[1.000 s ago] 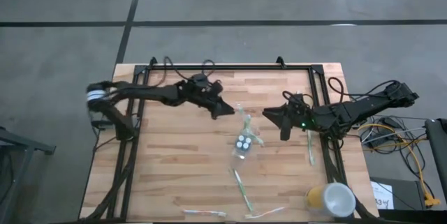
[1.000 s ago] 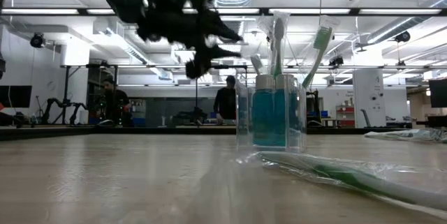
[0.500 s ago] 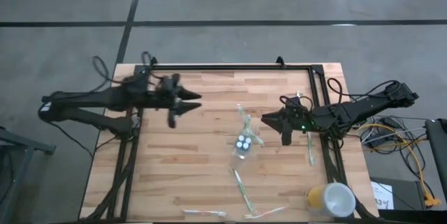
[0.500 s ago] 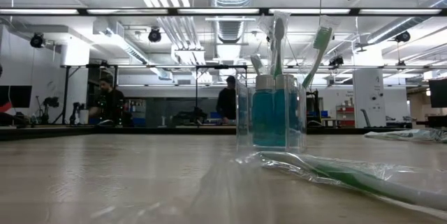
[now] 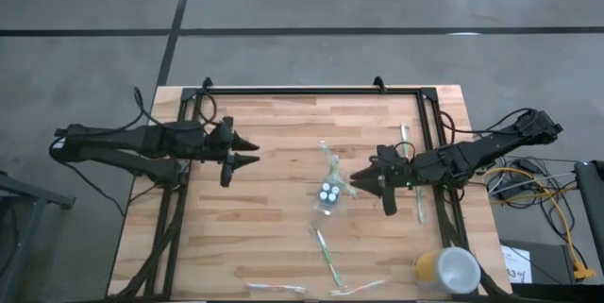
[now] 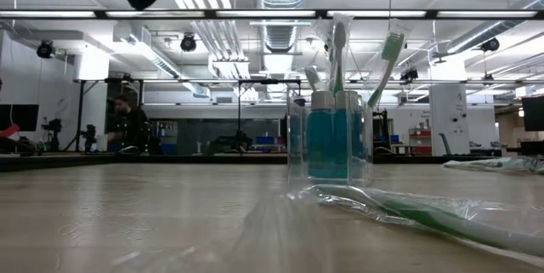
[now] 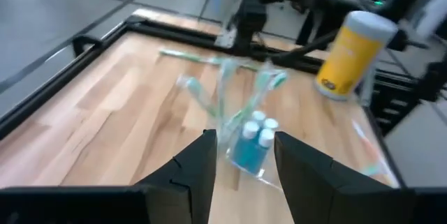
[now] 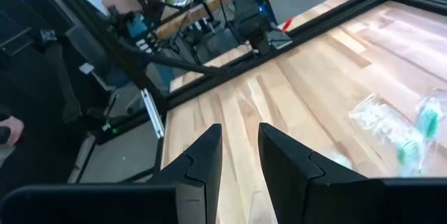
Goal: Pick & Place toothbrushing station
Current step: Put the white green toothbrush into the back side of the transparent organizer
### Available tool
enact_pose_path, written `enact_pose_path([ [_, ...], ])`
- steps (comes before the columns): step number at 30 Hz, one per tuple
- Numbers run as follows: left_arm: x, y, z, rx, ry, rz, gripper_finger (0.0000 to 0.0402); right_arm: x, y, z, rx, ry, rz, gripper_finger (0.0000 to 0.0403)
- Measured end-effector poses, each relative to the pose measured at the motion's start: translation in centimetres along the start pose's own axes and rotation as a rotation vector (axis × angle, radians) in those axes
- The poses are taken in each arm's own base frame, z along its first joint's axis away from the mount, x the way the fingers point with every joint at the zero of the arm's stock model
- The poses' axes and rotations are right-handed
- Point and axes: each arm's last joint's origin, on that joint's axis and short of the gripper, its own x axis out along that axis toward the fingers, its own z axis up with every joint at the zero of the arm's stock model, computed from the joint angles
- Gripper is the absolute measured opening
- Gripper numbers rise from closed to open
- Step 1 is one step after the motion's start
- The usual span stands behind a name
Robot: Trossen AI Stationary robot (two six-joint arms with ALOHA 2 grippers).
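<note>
A small clear cup (image 5: 328, 195) stands upright on its base at the table's middle. It holds four bluish tubes with white caps (image 7: 258, 128) and a few toothbrushes (image 6: 338, 48) that lean out over its rim. My left gripper (image 5: 258, 150) hovers open, left of the cup and pointing toward it; the cup shows beyond its fingers in the left wrist view (image 7: 244, 161). My right gripper (image 5: 356, 177) hovers open just right of the cup with nothing between its fingers (image 8: 241, 151).
Loose wrapped toothbrushes lie near the front edge (image 5: 327, 254), (image 5: 276, 288), (image 5: 359, 290) and by the right rail (image 5: 418, 199), (image 5: 404, 138). A yellow cup with a white top (image 5: 448, 270) stands at the front right corner. A black frame (image 5: 311, 91) runs along the table's far and side edges.
My left gripper has drawn back from beside the cup toward the table's left edge, rising and rolling as it went, still open. My right gripper has shifted slightly toward the near edge and rolled a little. The cup and toothbrushes have stayed put.
</note>
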Motion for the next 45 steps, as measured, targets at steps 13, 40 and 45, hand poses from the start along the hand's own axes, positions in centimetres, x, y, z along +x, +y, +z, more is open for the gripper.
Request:
enact_pose_path([
  [13, -0.5, 0.2, -1.6, 0.024, -0.062, -0.038, 0.0149, 1.4, 1.6, -2.9, 0.116, 0.169, 0.074, 0.0088],
  [40, -5.4, 1.3, -2.8, 0.079, -0.055, 0.005, 0.0149, 7.7, 8.8, -7.4, 0.151, 0.777, -0.144, 0.0065],
  [45, -5.2, 1.3, -3.1, 0.165, -0.041, -0.023, 0.0149, 9.3, 10.1, -7.4, 0.148, 0.805, -0.151, 0.0064],
])
